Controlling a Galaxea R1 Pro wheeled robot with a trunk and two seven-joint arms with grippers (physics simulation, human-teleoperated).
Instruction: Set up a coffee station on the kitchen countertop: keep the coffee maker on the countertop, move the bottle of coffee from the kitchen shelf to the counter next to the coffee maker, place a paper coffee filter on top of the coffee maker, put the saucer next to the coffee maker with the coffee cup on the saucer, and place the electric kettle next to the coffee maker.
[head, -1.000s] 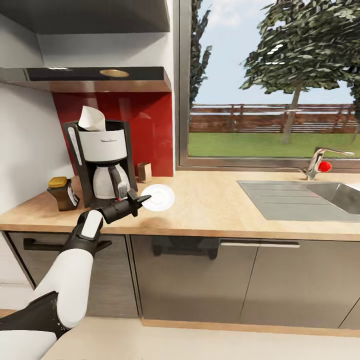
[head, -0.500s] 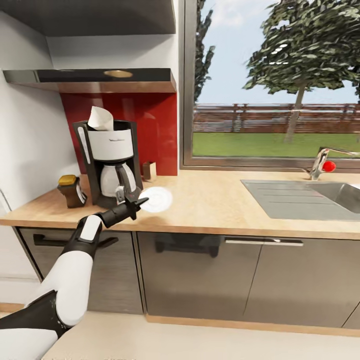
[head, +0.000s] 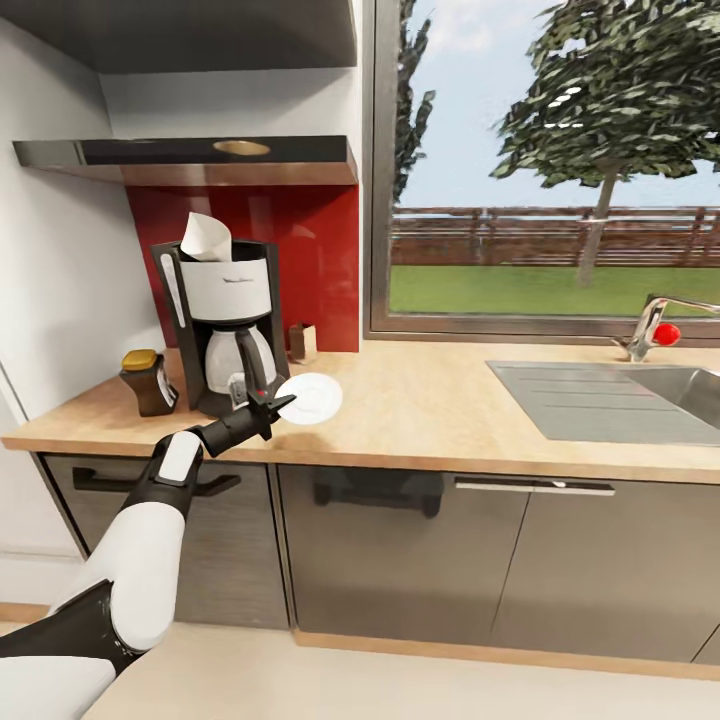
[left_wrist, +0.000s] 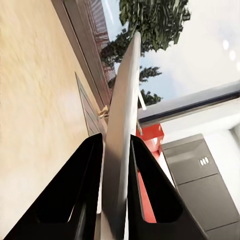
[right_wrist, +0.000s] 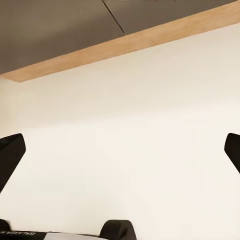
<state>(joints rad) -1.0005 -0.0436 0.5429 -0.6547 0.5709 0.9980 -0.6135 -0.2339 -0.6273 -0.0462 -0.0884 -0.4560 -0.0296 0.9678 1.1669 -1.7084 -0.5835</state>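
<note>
The coffee maker (head: 225, 325) stands on the kitchen countertop (head: 430, 410) with the paper coffee filter (head: 205, 238) on top of it. The bottle of coffee (head: 148, 382) stands on the counter at its left. Just right of the machine, my left gripper (head: 272, 405) is shut on the rim of the white saucer (head: 314, 397), which sits low over the counter. In the left wrist view the saucer (left_wrist: 125, 100) is edge-on between the black fingers (left_wrist: 90, 180). My right gripper (right_wrist: 121, 155) is open over the floor. The coffee cup and electric kettle are out of view.
The kitchen shelf (head: 190, 152) hangs above the coffee maker. A small brown box (head: 302, 342) stands against the red backsplash. A steel sink (head: 610, 400) and a faucet (head: 655, 330) with a red knob are at the right. Grey cabinet fronts (head: 400, 560) are below.
The camera has shifted, so the whole scene sits further right. My left gripper still holds the saucer, now a little closer to the coffee maker.
</note>
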